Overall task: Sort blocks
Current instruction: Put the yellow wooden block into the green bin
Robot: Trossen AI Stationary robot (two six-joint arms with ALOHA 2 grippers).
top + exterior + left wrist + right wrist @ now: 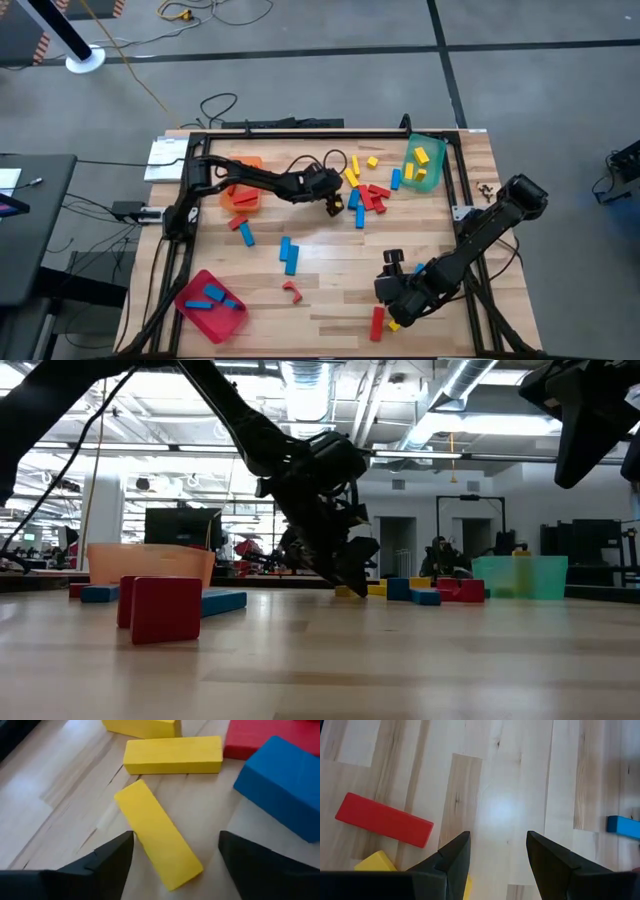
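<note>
My left gripper (175, 865) spread wide, straddling yellow block (157, 840) on table. Next: go down, pinch it, carry to green tray (424, 165). Right gripper (497, 855) unclenched, empty, waits nr front edge.

A yellow rectangular toy block (159, 839) is lying on the wooden worktop (50, 810) between the left pincer (175, 865) fingers.

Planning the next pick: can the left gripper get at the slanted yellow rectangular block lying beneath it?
Probably yes. The left gripper is open, and the slanted yellow rectangular block lies flat between its fingers, with bare wooden table around it.
</note>
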